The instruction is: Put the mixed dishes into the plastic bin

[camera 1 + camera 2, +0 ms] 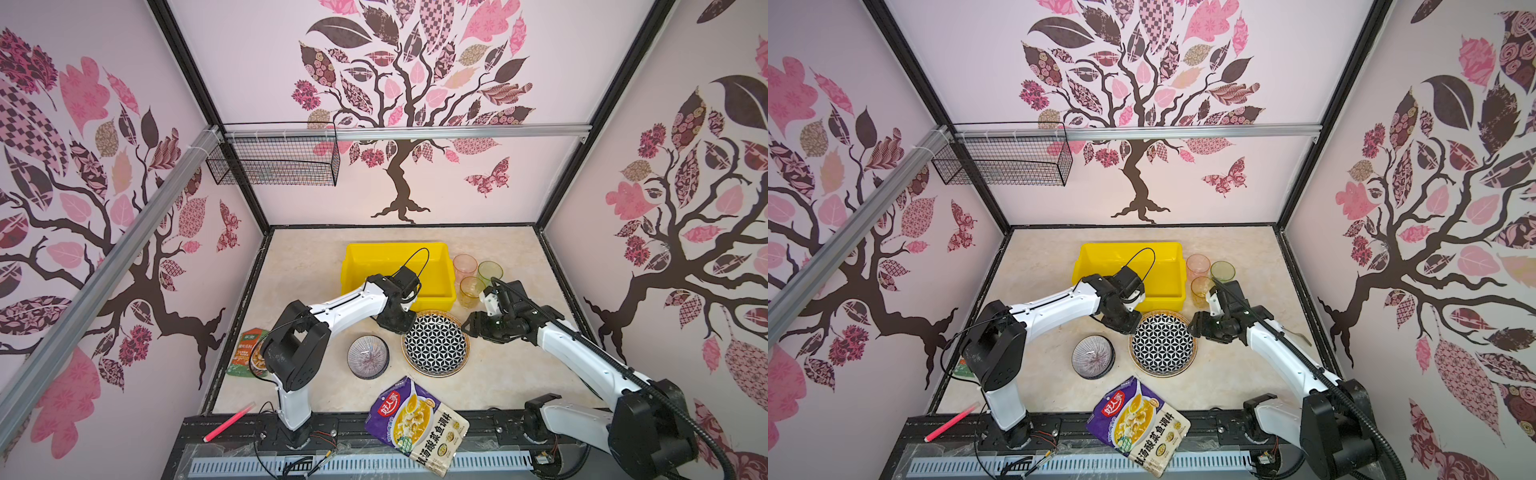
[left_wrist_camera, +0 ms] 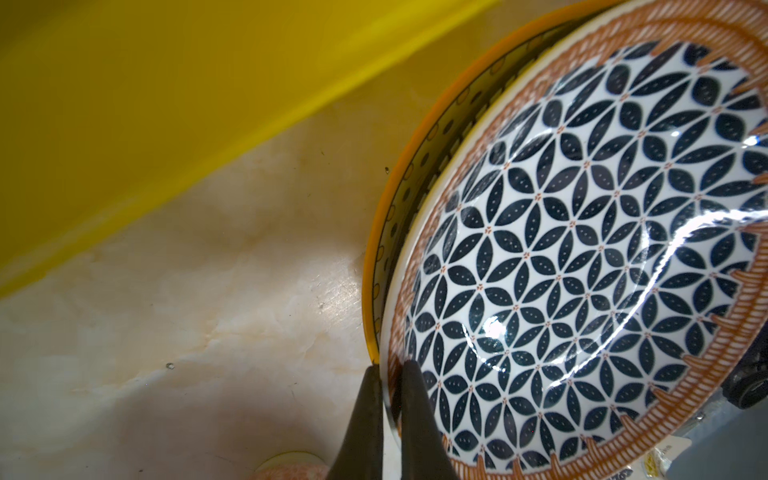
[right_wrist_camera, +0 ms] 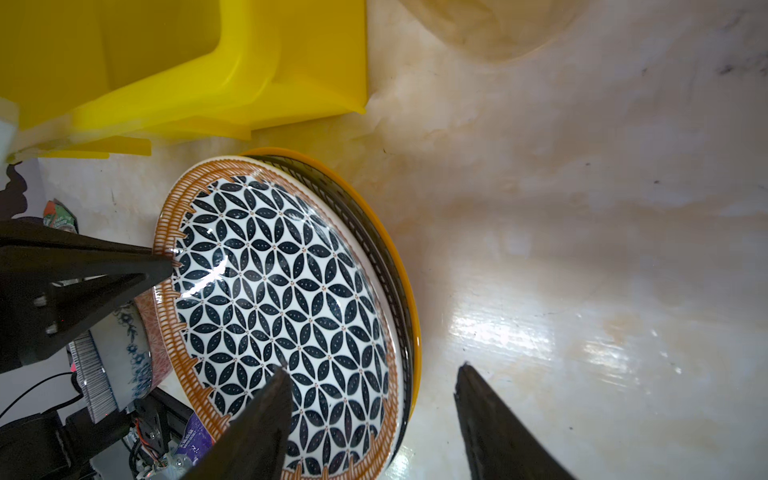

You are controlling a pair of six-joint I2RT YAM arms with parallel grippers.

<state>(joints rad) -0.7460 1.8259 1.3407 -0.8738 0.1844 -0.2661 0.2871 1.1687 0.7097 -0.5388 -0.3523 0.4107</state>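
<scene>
Presently: yellow bin (image 1: 395, 246) empty as seen; left gripper (image 2: 390, 374) pinching black-white geometric plate (image 1: 436, 345) rim, right gripper (image 3: 374, 366) spread wide; lined bowl (image 1: 368, 356), tumblers (image 1: 471, 291) outstanding.

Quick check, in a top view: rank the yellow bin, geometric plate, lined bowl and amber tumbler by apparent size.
1. yellow bin
2. geometric plate
3. lined bowl
4. amber tumbler, farther from the camera than the bowl, yet clearly smaller

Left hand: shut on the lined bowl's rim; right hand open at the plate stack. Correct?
No: the left wrist view shows the left hand shut on the rim of the geometric plate, not the lined bowl. The right hand is open at the plate stack.
</scene>
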